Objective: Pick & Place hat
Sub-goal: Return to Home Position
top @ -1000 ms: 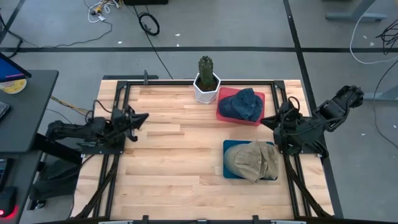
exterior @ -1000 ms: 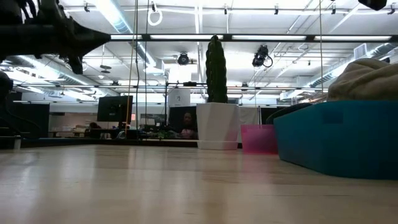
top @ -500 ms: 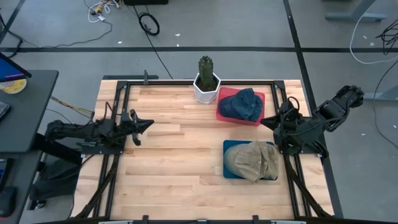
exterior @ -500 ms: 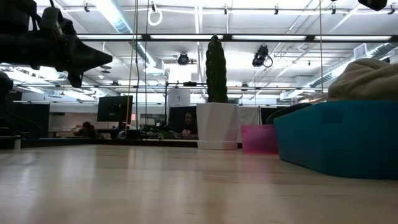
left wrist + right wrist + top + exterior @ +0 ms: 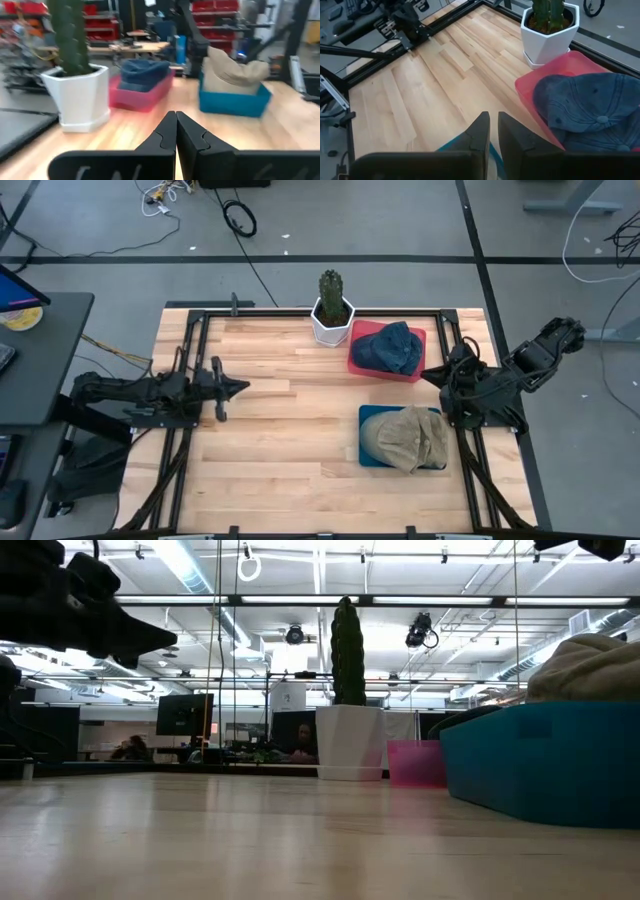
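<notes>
Since the brown cap (image 5: 408, 438) lies already inside the blue bin (image 5: 368, 418), close to the right edge of the tabletop, the coming move is probably only a retreat. The right gripper (image 5: 428, 373) hovers at that same edge, just beside the red bin (image 5: 358, 360) and near the blue one. Its fingers are almost together and hold nothing, and it is much the nearer arm. The left gripper (image 5: 236, 388), fingers pressed together and empty, is moving at the left edge, well apart from the cap.
</notes>
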